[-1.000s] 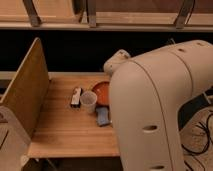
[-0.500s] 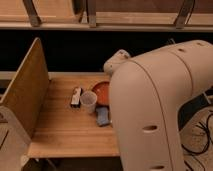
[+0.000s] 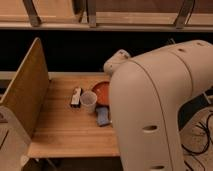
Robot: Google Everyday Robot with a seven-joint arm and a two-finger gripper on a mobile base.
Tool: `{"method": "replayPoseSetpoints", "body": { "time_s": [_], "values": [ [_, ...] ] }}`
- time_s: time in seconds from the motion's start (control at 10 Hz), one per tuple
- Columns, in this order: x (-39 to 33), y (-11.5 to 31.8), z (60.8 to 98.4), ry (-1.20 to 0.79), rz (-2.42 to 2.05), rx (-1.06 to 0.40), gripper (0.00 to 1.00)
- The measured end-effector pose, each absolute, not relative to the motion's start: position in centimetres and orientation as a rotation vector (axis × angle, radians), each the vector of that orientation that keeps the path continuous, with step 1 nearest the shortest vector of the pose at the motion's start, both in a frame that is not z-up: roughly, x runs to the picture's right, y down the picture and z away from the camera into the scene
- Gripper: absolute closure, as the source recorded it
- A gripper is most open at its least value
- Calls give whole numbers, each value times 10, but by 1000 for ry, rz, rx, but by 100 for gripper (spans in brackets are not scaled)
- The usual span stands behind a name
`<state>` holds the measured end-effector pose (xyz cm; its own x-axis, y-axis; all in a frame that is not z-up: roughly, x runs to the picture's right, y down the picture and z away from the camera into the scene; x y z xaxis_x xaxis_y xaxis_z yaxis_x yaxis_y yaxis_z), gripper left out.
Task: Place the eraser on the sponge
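The eraser [image 3: 76, 96], a small whitish block with dark parts, lies on the wooden table [image 3: 65, 130] just left of the clear cup [image 3: 88, 100]. The blue-grey sponge [image 3: 102, 117] lies flat in front of the cup, its right edge just left of the robot's big white arm [image 3: 160, 110]. The gripper itself is hidden; only a white arm segment [image 3: 116, 61] shows above the plate. Eraser and sponge are apart, with the cup between them.
An orange-red plate [image 3: 101, 91] sits right of the cup, partly behind the arm. A tall wooden side panel [image 3: 25, 92] bounds the table on the left. Shelving with metal posts [image 3: 90, 12] runs across the back.
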<state>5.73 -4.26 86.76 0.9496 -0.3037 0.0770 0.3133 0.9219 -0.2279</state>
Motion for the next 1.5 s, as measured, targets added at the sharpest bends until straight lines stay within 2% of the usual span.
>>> {"method": "replayPoseSetpoints", "body": {
  "time_s": [0.4, 0.7, 1.0, 1.5],
  "values": [
    [44, -58, 865, -55, -387, -207, 20],
    [-24, -101, 856, -167, -547, -95, 20],
    [-69, -106, 855, -309, -624, -49, 20],
    [-72, -121, 865, -367, -537, -19, 20]
  ]
}}
